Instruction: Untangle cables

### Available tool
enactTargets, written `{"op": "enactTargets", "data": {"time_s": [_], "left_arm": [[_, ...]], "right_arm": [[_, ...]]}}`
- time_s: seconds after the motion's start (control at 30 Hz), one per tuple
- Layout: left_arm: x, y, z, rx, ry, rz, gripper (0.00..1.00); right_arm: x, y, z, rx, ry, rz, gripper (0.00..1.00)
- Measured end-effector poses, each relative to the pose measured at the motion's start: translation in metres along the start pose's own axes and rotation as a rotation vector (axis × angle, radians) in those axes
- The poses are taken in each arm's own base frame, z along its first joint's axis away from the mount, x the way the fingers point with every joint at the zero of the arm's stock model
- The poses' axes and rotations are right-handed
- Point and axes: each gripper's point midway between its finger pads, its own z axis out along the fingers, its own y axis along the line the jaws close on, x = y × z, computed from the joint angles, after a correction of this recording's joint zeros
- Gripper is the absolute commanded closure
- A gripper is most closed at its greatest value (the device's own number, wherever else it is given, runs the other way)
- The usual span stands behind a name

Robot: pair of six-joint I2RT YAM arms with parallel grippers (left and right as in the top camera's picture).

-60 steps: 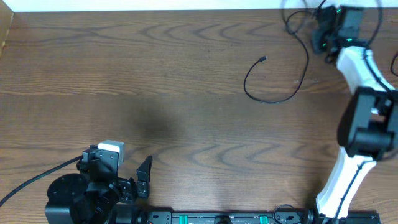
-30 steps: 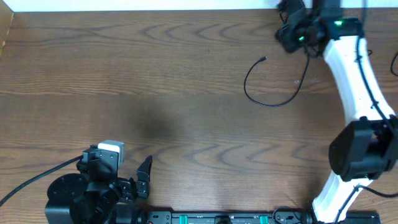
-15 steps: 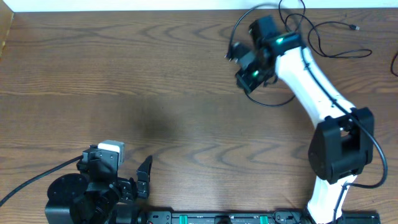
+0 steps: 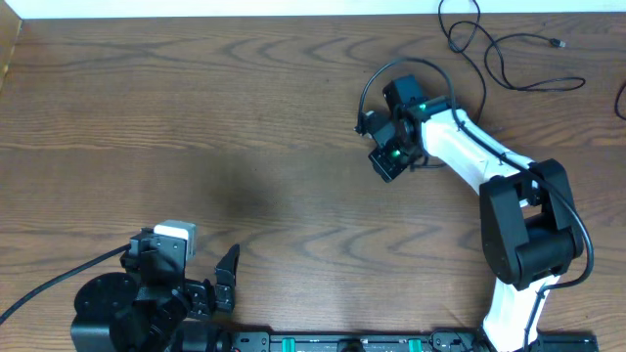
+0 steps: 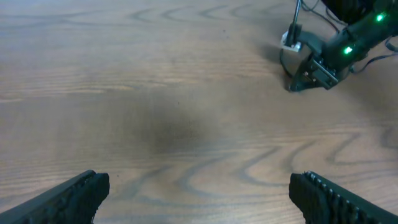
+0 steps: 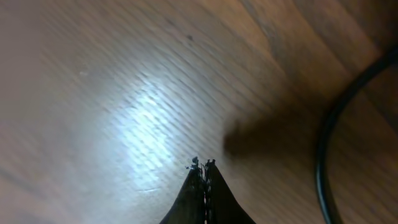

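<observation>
My right gripper [image 4: 383,164] is tipped down onto the table right of centre, and its jaws [image 6: 202,165] are pressed shut. A thin black cable [image 4: 411,63] arcs up and over the gripper from its left side; the grip point is hidden. A different cable passes to the right of the jaws in the right wrist view [image 6: 326,143]. The left wrist view shows the right gripper [image 5: 297,84] with the cable [image 5: 297,12] rising from it. A second black cable [image 4: 518,83] lies looped at the far right corner. My left gripper [image 4: 223,284] is open and empty at the near left [image 5: 199,186].
The thick black cord [image 4: 49,284] of the left arm runs off the near left edge. The table's far edge [image 4: 245,17] meets a white strip. The right arm [image 4: 469,147] stretches across the right side of the table.
My right arm has swung from the far right corner leftward and nearer, down to the table. The black cable loop still lies in its old spot. The left arm has not moved.
</observation>
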Motion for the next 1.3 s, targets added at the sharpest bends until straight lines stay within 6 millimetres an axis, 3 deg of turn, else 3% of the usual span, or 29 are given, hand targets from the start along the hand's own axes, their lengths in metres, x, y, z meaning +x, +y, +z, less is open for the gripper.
{"op": "enactTargets", "data": {"time_s": [0.13, 0.33, 0.57, 0.73, 0.87, 1.13, 1.3], "left_arm": [[0.0, 0.0, 0.0, 0.0, 0.0, 0.0, 0.0], [0.0, 0.0, 0.0, 0.0, 0.0, 0.0, 0.0], [0.0, 0.0, 0.0, 0.0, 0.0, 0.0, 0.0], [0.0, 0.0, 0.0, 0.0, 0.0, 0.0, 0.0], [0.0, 0.0, 0.0, 0.0, 0.0, 0.0, 0.0], [0.0, 0.0, 0.0, 0.0, 0.0, 0.0, 0.0], [0.0, 0.0, 0.0, 0.0, 0.0, 0.0, 0.0]], "right_arm": [[0.011, -0.009, 0.009, 0.052, 0.025, 0.002, 0.99], [-0.001, -0.034, 0.007, 0.174, -0.019, -0.008, 0.99], [-0.01, -0.08, 0.001, 0.27, -0.099, 0.052, 0.99], [-0.018, -0.125, -0.007, 0.35, -0.184, 0.107, 0.99], [-0.026, -0.178, -0.018, 0.456, -0.295, 0.164, 0.98], [-0.006, -0.276, -0.048, 0.633, -0.459, 0.311, 0.99], [0.002, -0.309, -0.067, 0.691, -0.558, 0.418, 0.99]]}}
